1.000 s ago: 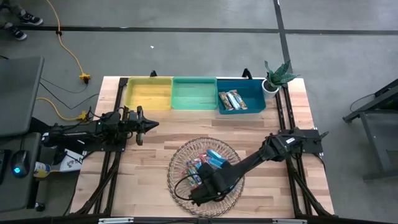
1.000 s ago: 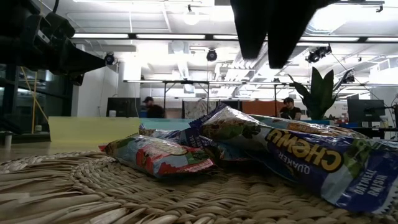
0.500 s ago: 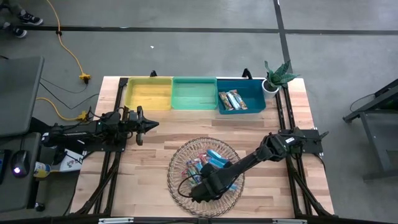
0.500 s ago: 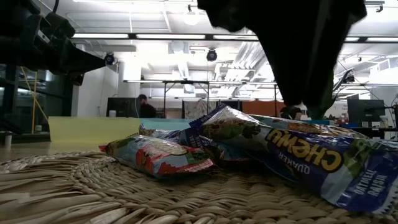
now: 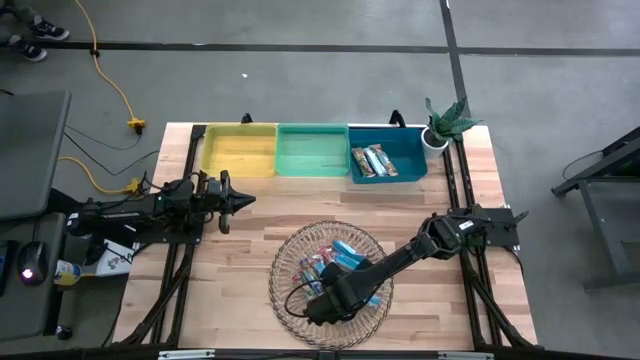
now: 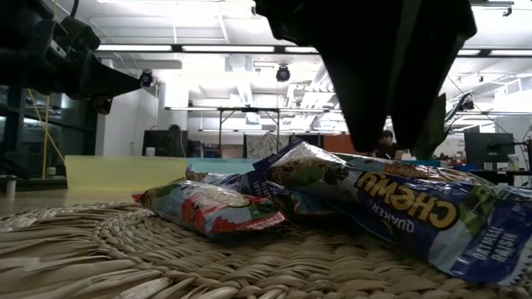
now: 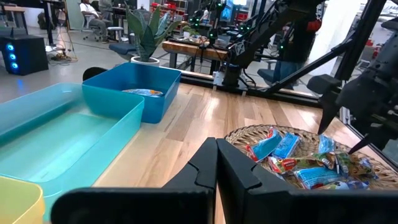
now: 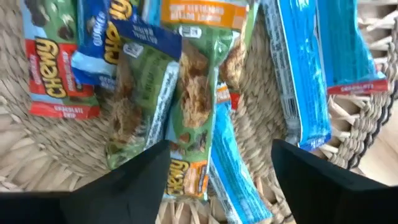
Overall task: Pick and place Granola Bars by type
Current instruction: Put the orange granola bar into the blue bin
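Several Granola Bars (image 5: 336,258) lie piled in a round woven basket (image 5: 285,262) near the table's front edge. Their wrappers are light blue (image 8: 305,74), red (image 8: 53,81) and tan-green with an orange end (image 8: 193,93). My right gripper (image 8: 221,162) points down over the pile with its fingers open, one on either side of the tan-green bar and a light blue bar (image 8: 239,180). Whether its fingertips (image 6: 366,141) touch the bars, I cannot tell. My left gripper (image 5: 240,200) waits shut and level at the table's left, above the tabletop.
Along the far edge stand a yellow bin (image 5: 240,150), a green bin (image 5: 312,150) and a blue bin (image 5: 405,150) with a few bars (image 5: 375,160) in it. A small potted plant (image 5: 445,125) stands at the far right corner. Bare wood lies between bins and basket.
My right gripper has come down toward the bars in the basket, and its fingers have spread wider apart in the last half second. The bars lie as before.
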`<move>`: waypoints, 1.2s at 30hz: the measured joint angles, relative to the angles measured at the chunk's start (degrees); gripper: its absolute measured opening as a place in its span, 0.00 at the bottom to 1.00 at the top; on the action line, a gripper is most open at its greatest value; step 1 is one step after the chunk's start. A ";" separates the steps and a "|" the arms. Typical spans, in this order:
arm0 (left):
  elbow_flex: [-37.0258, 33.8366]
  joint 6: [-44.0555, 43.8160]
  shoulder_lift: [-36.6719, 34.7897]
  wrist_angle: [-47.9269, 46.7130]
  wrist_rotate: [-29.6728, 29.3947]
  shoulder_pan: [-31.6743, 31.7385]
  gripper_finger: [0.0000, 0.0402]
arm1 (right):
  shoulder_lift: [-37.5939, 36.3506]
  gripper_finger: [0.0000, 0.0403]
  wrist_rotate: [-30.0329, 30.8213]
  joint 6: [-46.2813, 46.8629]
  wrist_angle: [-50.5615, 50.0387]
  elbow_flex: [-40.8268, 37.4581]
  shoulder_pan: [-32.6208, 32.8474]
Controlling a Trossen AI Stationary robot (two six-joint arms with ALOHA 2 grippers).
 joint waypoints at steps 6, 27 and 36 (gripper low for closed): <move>0.02 0.00 0.00 0.00 0.00 0.00 0.00 | -0.09 0.67 0.49 -1.44 4.36 -0.72 -0.35; 0.01 0.00 0.00 0.02 0.00 0.00 0.00 | -0.22 0.65 -1.54 -1.95 5.80 -5.53 -1.01; 0.01 0.00 0.00 0.01 0.00 0.00 0.00 | -0.17 0.58 -1.52 -1.95 5.21 -5.53 -1.01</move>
